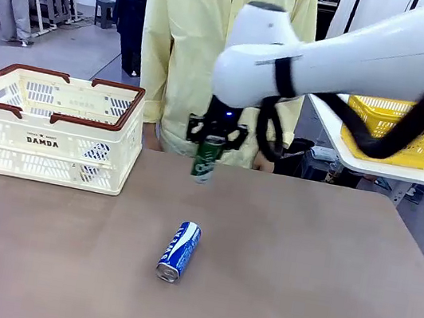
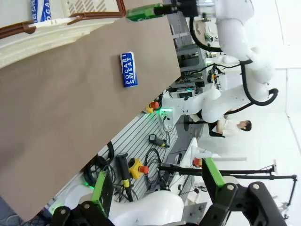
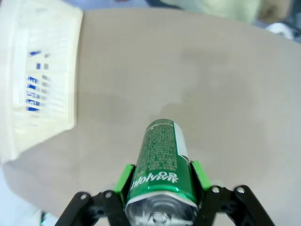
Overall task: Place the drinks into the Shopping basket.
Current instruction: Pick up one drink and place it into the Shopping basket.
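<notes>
My right gripper (image 1: 215, 137) is shut on a green can (image 1: 207, 161) and holds it above the table's far middle, to the right of the Shopping basket (image 1: 42, 160). In the right wrist view the green pads press both sides of the green can (image 3: 162, 160), and the basket (image 3: 42, 70) is at the left. A blue can (image 1: 179, 251) lies on its side at mid-table, apart from both grippers. My left gripper (image 2: 157, 188) is open and empty, far from the blue can (image 2: 128, 69). Another blue-labelled can (image 2: 40, 9) lies inside the basket (image 2: 56, 33).
A person in a pale yellow coat (image 1: 206, 45) stands at the far edge behind the held can, both hands (image 1: 264, 163) at the table. A yellow mesh basket (image 1: 402, 133) sits on a separate white table at the right. The brown tabletop (image 1: 320, 289) is bare around the blue can.
</notes>
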